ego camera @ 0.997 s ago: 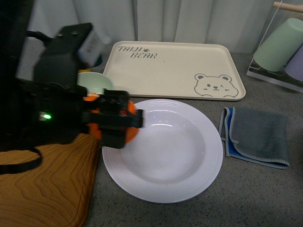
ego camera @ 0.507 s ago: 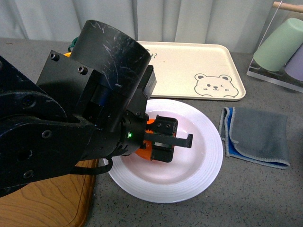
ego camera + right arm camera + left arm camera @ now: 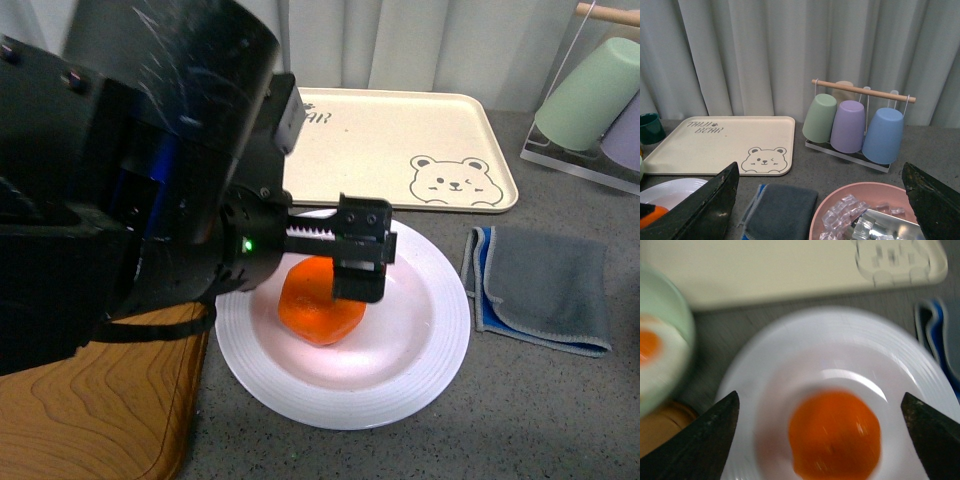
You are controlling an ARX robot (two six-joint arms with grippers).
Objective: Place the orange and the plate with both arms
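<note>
The orange (image 3: 318, 305) lies in the well of the white plate (image 3: 425, 330), left of its middle. My left gripper (image 3: 362, 255) hangs just above the orange, open, its fingers apart from the fruit. In the blurred left wrist view the orange (image 3: 835, 435) sits on the plate (image 3: 790, 355) between the spread fingertips (image 3: 722, 427) of the left gripper (image 3: 820, 395). My right gripper (image 3: 820, 165) is open and empty, out of the front view. In its wrist view it hovers over a pink bowl, and the plate's edge (image 3: 670, 187) and a sliver of orange (image 3: 650, 216) show far off.
A wooden board (image 3: 100, 400) lies left of the plate, the beige bear tray (image 3: 400, 140) behind it, a grey-blue cloth (image 3: 545, 290) to its right. A cup rack (image 3: 590, 95) stands at the back right. A green bowl with egg (image 3: 660, 355) sits nearby. The pink bowl of ice (image 3: 840, 200) lies under the right gripper.
My left arm moved right from the board's edge to over the plate with the orange, then opened. The orange now rests in the plate, free of the fingers.
</note>
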